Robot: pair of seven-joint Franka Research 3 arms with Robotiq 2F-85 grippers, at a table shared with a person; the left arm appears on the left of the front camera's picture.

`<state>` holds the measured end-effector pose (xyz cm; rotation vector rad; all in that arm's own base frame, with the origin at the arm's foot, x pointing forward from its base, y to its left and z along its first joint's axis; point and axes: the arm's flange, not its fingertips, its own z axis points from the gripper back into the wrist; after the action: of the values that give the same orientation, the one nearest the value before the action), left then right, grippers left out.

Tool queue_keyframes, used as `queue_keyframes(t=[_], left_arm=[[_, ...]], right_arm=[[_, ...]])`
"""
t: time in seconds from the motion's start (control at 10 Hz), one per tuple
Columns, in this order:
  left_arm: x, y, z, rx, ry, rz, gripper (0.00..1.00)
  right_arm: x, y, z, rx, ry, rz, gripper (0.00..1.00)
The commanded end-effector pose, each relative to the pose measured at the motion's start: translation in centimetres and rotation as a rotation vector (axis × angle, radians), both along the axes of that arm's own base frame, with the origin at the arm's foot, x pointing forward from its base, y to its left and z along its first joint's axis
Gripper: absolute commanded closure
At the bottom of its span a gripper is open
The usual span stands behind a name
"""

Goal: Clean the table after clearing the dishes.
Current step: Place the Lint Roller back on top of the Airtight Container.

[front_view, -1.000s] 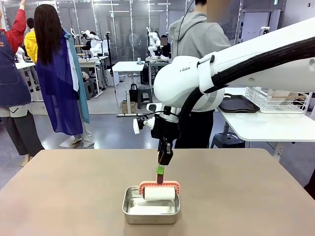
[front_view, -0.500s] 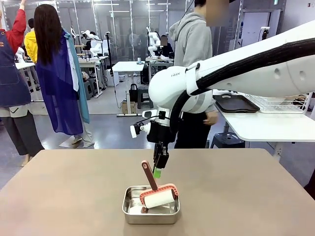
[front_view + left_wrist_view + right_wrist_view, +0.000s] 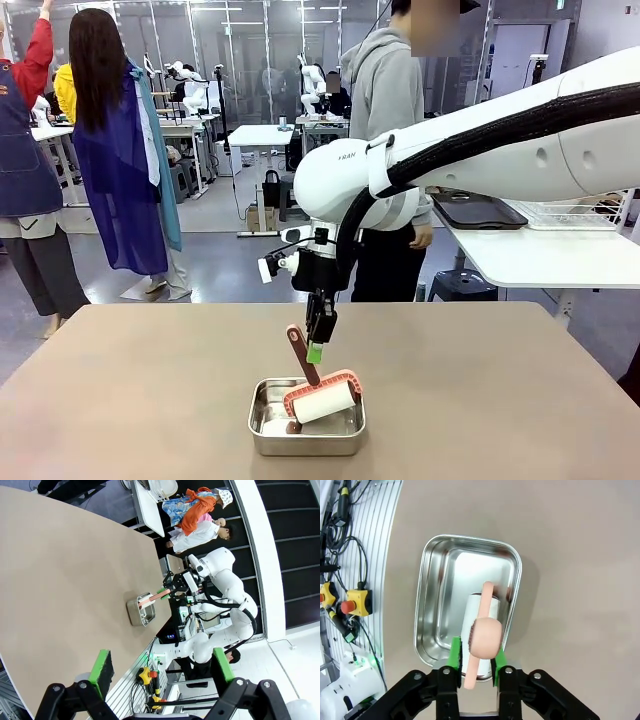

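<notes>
Taupe table (image 3: 120, 400) looks bare of dishes — clearing seems done, and I cannot judge whether wiping is finished. My right gripper (image 3: 316, 350) hangs just above the steel pan (image 3: 306, 432) near the middle; the roller (image 3: 322, 398) rests inside, its handle (image 3: 481, 645) between the slightly parted pads — whether I'm gripping it, I cannot tell. My left gripper (image 3: 160, 666) is spread wide, empty.

The white right arm (image 3: 345, 180) carries small grey letters that read "FRAN"; no other text can be read.
</notes>
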<state>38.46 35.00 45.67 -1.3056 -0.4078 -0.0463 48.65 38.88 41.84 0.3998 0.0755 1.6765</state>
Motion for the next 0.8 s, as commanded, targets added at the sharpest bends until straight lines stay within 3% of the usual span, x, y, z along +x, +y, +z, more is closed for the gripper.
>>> queue_keyframes(t=[0.0,0.1,0.2,0.3,0.7], left_arm=[[-0.4,0.0,0.2,-0.012,-0.003,-0.002,0.00],[-0.4,0.0,0.2,-0.012,-0.003,-0.002,0.00],[-0.4,0.0,0.2,-0.012,-0.003,-0.002,0.00],[-0.4,0.0,0.2,-0.012,-0.003,-0.002,0.00],[-0.4,0.0,0.2,-0.012,-0.003,-0.002,0.00]], right_arm=[[-0.5,0.3,0.7,-0.025,0.000,-0.018,0.36],[-0.6,0.3,0.8,-0.025,0.000,-0.023,0.00],[-0.8,0.2,1.0,-0.025,-0.005,-0.031,0.32],[-1.0,0.0,1.4,-0.025,-0.011,-0.046,0.00],[-1.7,-0.9,2.4,-0.033,-0.035,-0.097,0.00]])
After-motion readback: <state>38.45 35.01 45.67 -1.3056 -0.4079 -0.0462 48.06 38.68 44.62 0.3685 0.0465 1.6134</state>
